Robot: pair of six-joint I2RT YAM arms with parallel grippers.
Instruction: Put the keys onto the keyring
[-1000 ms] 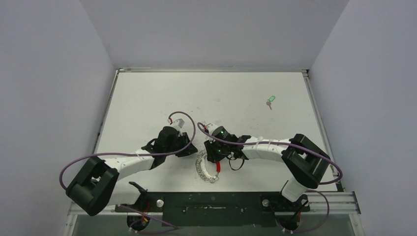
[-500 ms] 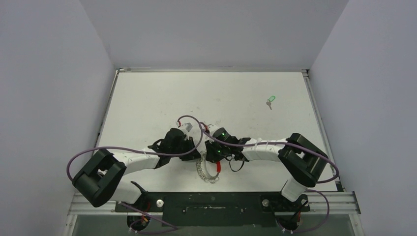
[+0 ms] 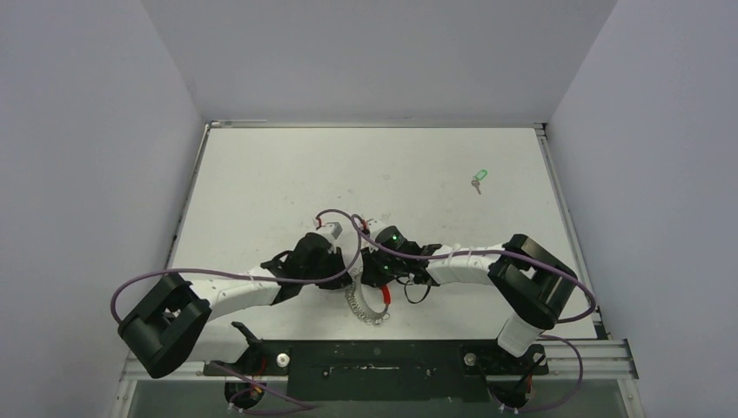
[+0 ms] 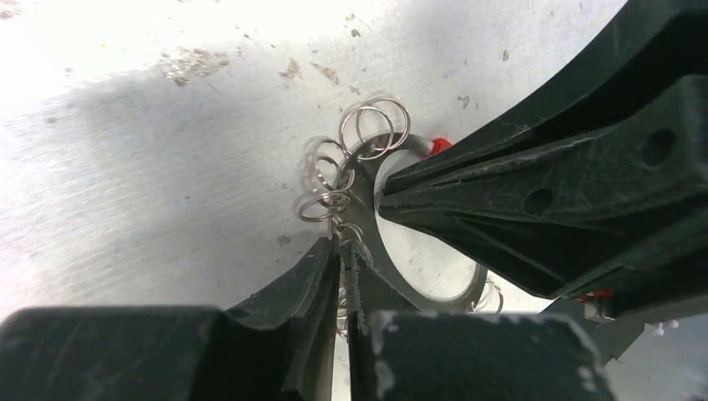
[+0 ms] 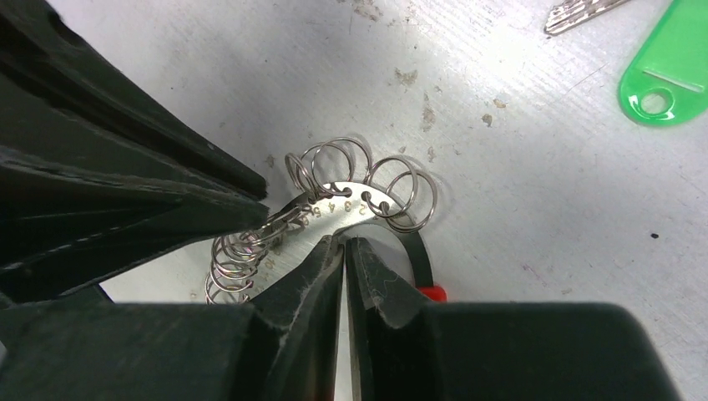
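Note:
The keyring (image 3: pixel 366 301) lies near the table's front edge, a flat metal band (image 5: pixel 355 201) strung with several small wire rings (image 4: pixel 326 188) and one red piece (image 3: pixel 384 298). My left gripper (image 4: pixel 344 251) is shut on the wire rings at the band's left side. My right gripper (image 5: pixel 344 242) is shut on the band's inner edge, close beside the left fingers (image 5: pixel 125 192). The keys (image 3: pixel 479 178), silver with a green tag (image 5: pixel 668 75), lie apart at the far right of the table.
Purple cables (image 3: pixel 148 283) loop from both arms over the table. The table's raised rim (image 3: pixel 548 174) runs along the right side, and grey walls close in on three sides. The surface (image 4: pixel 125 167) is scuffed and speckled.
The left arm has moved a little until its gripper meets the keyring beside the right gripper. Both grippers have closed. The keys have not moved.

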